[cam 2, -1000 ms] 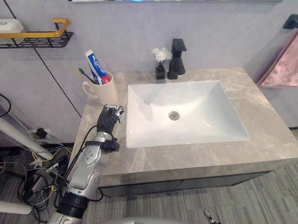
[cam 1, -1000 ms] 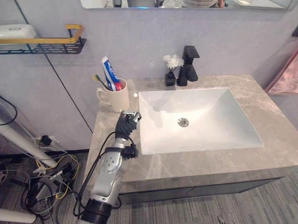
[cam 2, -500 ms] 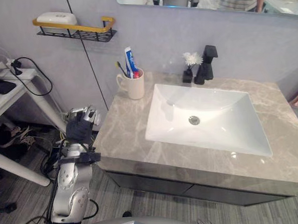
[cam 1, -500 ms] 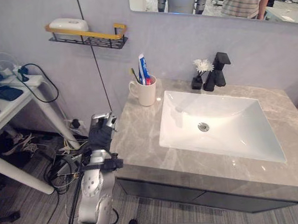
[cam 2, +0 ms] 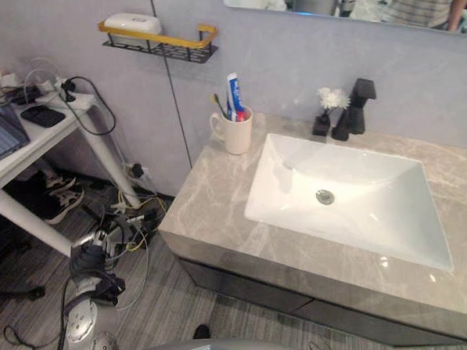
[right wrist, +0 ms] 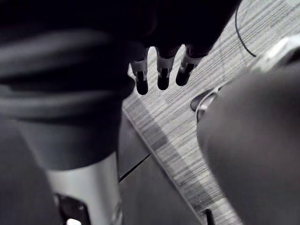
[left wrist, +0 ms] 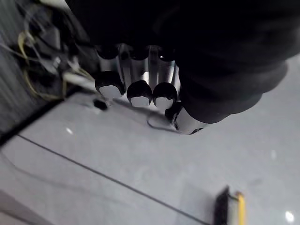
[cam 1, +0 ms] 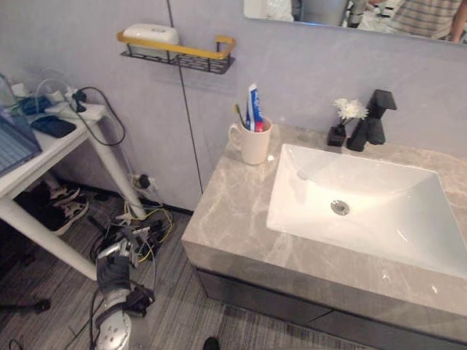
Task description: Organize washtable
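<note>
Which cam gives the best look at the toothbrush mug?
Right eye view: mug whole, on the counter, back left corner, handle and toothpaste tube clear. Left eye view shows it much the same. Wrist views face wall and floor.

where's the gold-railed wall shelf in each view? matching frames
Left eye view: wall shelf upper left, above-left of the mug.
Right eye view: upper left, above-left of the mug.
Left wrist view: probably the black-and-yellow end past the left hand.
Right wrist view: right hand over striped floor instead.
Landmark: dark wall seam crossing behind the shelf.
</note>
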